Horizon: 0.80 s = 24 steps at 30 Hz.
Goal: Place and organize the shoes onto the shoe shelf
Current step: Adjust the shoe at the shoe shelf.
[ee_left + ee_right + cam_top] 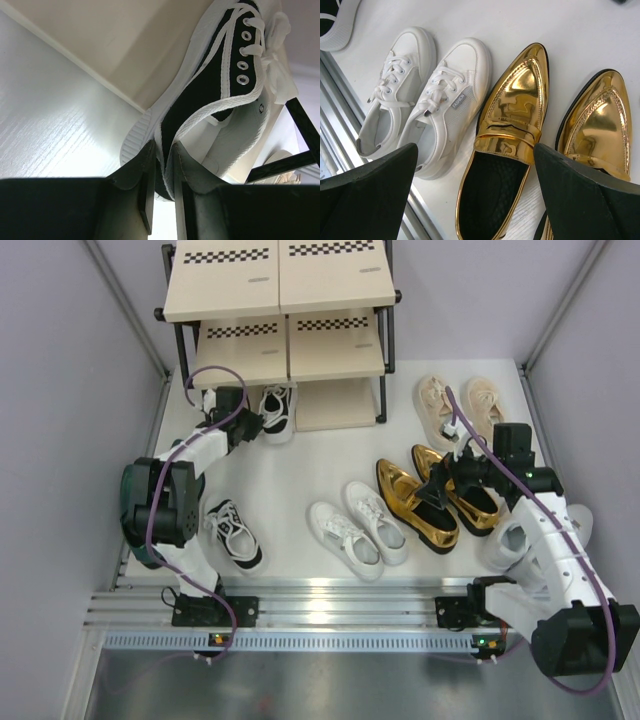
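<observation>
My left gripper [252, 426] is shut on the heel collar of a black-and-white sneaker [277, 412], which sits at the front of the shoe shelf's [275, 285] bottom tier. In the left wrist view the fingers [145, 170] pinch the sneaker's [200, 95] white-edged side wall, over a beige board [125, 45]. Its twin [235, 536] lies on the floor near the left arm's base. My right gripper [441, 490] hangs open over the left shoe of the gold loafers [515, 100]; nothing is between its fingers.
The white lace-ups [358, 526] lie mid-floor, left of the gold loafers [415, 505]. Beige sneakers [460, 405] sit at the back right. A chunky white sneaker [505, 545] shows beneath the right arm. A metal rail [320, 605] runs along the near edge. Grey walls enclose both sides.
</observation>
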Tool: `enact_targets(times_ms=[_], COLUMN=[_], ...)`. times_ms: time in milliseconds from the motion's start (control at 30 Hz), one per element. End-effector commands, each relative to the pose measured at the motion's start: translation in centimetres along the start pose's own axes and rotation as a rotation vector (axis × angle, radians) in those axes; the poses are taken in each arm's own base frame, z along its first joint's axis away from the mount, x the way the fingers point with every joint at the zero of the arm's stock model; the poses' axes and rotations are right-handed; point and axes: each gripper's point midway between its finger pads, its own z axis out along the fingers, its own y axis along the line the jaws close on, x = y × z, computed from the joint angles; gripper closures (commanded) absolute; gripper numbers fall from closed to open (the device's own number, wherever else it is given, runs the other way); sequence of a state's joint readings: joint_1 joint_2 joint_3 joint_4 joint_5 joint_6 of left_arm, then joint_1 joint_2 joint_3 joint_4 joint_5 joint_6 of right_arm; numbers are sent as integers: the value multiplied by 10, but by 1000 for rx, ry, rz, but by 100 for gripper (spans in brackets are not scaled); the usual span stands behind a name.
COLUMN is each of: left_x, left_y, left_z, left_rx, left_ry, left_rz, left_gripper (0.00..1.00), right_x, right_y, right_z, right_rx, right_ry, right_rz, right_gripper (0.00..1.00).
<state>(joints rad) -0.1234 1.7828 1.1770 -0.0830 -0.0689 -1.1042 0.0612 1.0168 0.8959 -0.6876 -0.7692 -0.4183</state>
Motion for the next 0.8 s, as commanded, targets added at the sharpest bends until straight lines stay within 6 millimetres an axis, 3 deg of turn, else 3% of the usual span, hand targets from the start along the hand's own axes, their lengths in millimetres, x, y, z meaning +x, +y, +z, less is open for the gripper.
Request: enact_targets(times_ms=[0,767], left_x=[-40,-65], left_y=[-56,-80], left_z=[-26,-40], left_rx=[184,246], left_ry=[-146,-249], left_rz=[10,87], left_gripper=[97,100], right_x=[-7,-6], right_y=[-1,0], right_z=[-3,-3], right_rx=[2,6], right_ry=[-28,-30], right_rz=[-30,-28], right_gripper=[1,1])
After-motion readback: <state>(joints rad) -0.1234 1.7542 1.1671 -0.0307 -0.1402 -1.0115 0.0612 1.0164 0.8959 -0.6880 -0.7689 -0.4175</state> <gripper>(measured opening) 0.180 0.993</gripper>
